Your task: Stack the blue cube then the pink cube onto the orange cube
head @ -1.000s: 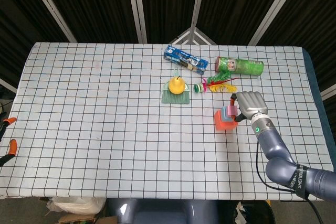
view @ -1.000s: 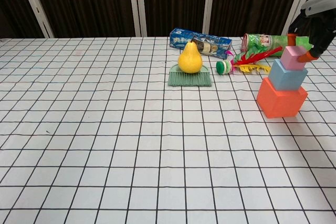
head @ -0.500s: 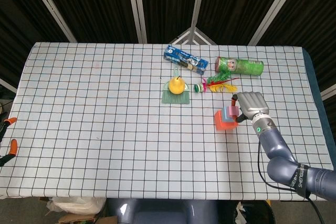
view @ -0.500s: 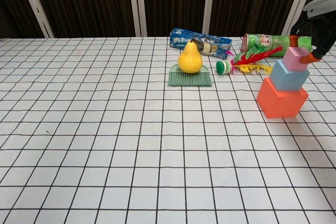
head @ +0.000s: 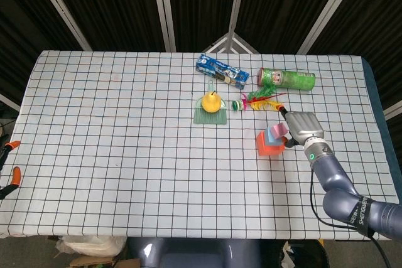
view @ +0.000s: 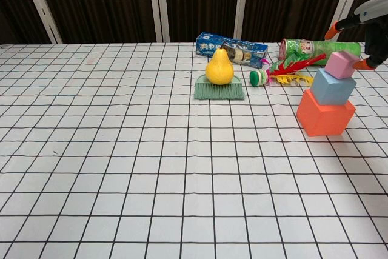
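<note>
Hovering at the right edge of the chest view, the right hand (view: 371,25) has its fingers spread apart beside the pink cube (view: 341,64), apparently no longer gripping it. That cube sits atop the blue cube (view: 332,87), itself on the orange cube (view: 324,113), right of centre; the tower looks complete. A pear (view: 219,67) on a green brush (view: 219,91) lies toward the upper middle. No left hand is visible in the chest view.
</note>
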